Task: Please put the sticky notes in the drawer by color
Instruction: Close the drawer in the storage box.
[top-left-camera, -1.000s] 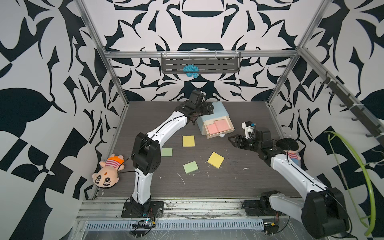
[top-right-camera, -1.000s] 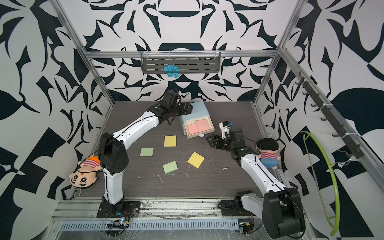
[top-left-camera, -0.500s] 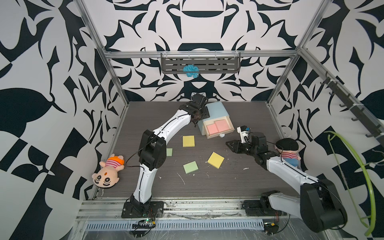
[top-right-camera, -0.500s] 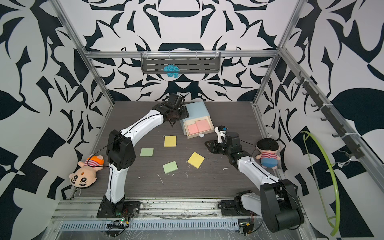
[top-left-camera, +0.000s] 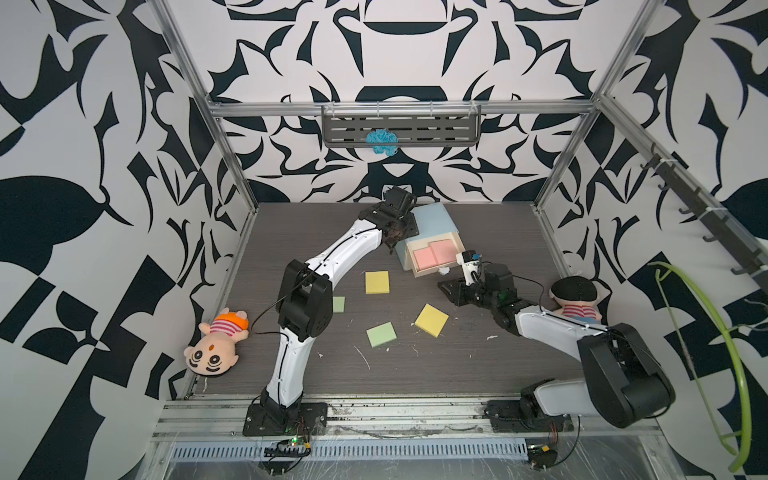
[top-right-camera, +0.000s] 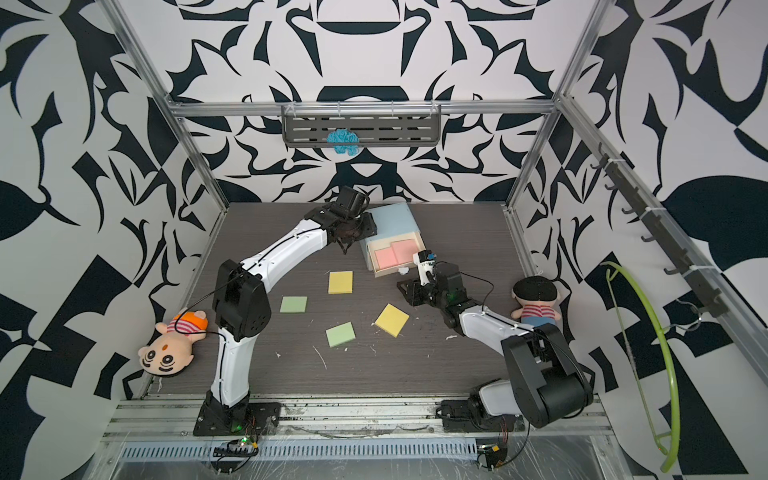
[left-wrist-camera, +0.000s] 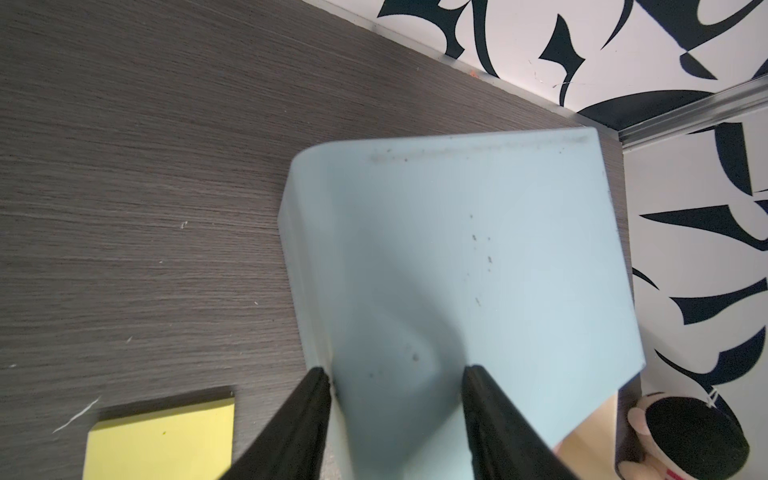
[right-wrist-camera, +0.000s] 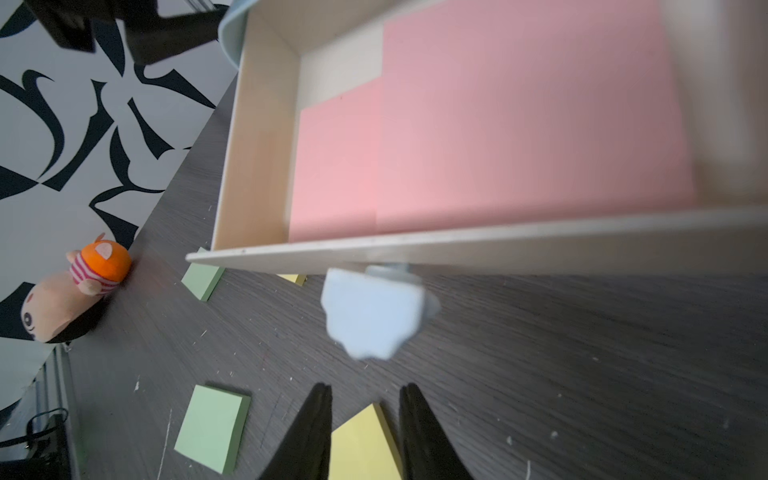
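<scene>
Pink pads (top-left-camera: 430, 258) lay in the open drawer (right-wrist-camera: 498, 245); yellow pads (top-left-camera: 377, 282) and green pads (top-left-camera: 380, 334) lay flat on the surface (top-left-camera: 478, 374). They looked light and thin; an edge pinch suited them. Your left hand (left-wrist-camera: 397, 372) stood parted over the chest (left-wrist-camera: 478, 249); your right hand (right-wrist-camera: 365, 388), parted and empty, faced the knob (right-wrist-camera: 372, 311).

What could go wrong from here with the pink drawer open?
1. The right tool sits short of the knob, jaws barely apart; pushing off-centre could skew the open drawer.
2. The left tool sits only at a corner of the chest shell, so the chest might slide.
3. A yellow note lies close to the right tool and could get swept.
</scene>
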